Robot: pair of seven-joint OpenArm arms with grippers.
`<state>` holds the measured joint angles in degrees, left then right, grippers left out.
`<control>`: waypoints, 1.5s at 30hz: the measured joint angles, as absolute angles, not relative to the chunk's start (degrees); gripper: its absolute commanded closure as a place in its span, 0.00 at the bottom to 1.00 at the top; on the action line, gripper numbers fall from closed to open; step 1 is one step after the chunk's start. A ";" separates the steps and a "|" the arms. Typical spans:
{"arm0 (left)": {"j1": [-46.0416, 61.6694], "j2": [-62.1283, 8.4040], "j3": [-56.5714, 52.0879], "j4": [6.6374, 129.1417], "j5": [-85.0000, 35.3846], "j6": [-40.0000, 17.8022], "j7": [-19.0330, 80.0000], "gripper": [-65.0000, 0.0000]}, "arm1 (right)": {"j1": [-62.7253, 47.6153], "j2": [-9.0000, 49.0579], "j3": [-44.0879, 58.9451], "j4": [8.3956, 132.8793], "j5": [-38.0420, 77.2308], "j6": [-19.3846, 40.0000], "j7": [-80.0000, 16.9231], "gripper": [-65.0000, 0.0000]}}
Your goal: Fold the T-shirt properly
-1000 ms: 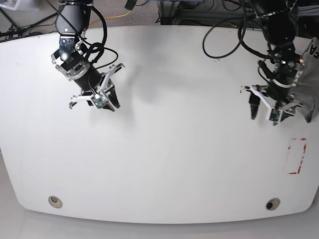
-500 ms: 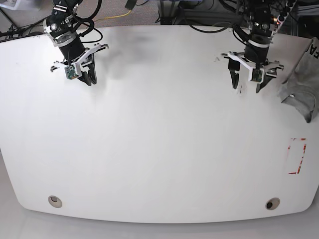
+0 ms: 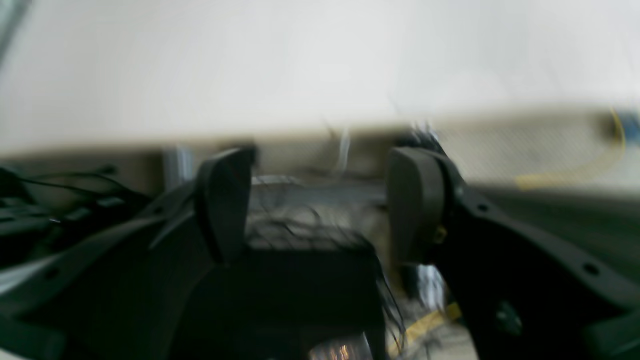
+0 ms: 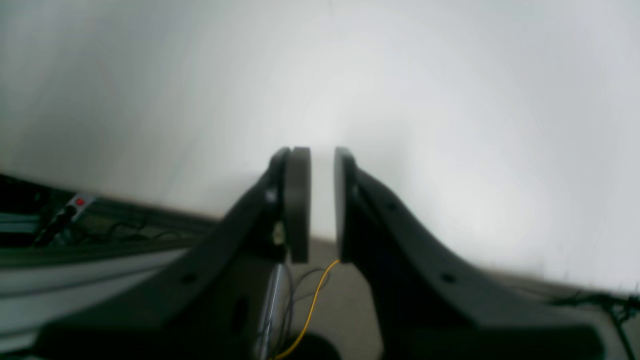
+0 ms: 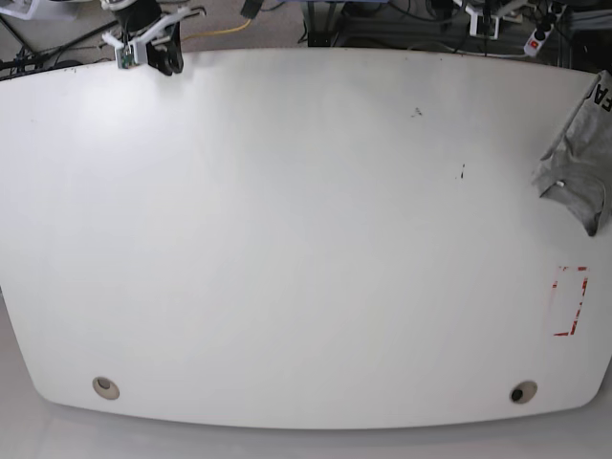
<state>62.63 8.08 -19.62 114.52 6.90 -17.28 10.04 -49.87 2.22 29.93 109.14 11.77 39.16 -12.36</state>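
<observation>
The grey T-shirt (image 5: 577, 161) lies folded at the table's right edge, partly cut off by the frame, with black lettering at its top corner. No gripper touches it. My right gripper (image 5: 164, 59) hovers at the table's far left corner. In the right wrist view its pads (image 4: 298, 200) stand almost together with only a thin slit and nothing between them. My left gripper (image 3: 320, 200) is open and empty, its blurred fingers (image 3: 225, 200) pointing past the table's far edge. In the base view only a white bit of it shows at the top right.
The white table (image 5: 287, 239) has a red tape rectangle (image 5: 571, 300) near its right edge and two round holes (image 5: 106, 387) (image 5: 522, 392) near the front. Small dark specks (image 5: 463, 172) mark the top. Cables and a yellow cord lie behind the far edge.
Both arms have pulled back from over the table to its far edge and beyond. The left gripper has moved away from the T-shirt, which stays folded at the right edge.
</observation>
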 measured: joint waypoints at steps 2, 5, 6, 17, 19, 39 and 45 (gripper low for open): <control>64.73 8.25 -19.70 114.54 6.85 -17.06 10.00 0.41 | -53.01 2.42 30.11 109.56 12.51 39.64 -12.49 0.89; 66.76 8.19 -19.70 114.21 6.83 -17.08 9.89 0.41 | -57.19 2.35 30.33 110.21 12.58 39.59 -12.62 0.89; 67.02 8.01 -19.44 113.30 6.83 -16.97 9.37 0.41 | -58.67 2.37 30.30 110.15 12.51 39.64 -12.19 0.89; 56.10 4.23 -17.39 91.94 6.98 -16.99 9.32 0.41 | -58.24 2.22 24.45 94.48 6.52 39.62 -12.27 0.89; 53.98 2.96 -16.14 87.37 7.25 -16.38 8.36 0.41 | -55.66 2.07 23.24 90.04 4.32 39.46 -11.77 0.89; 21.12 -2.90 -11.81 31.14 7.05 -9.98 7.27 0.40 | -24.32 2.50 19.14 43.59 -14.28 28.84 -3.01 0.89; 11.03 -4.10 -11.70 18.52 7.03 -8.88 5.72 0.40 | -16.62 2.85 19.16 31.92 -15.70 25.87 -2.83 0.88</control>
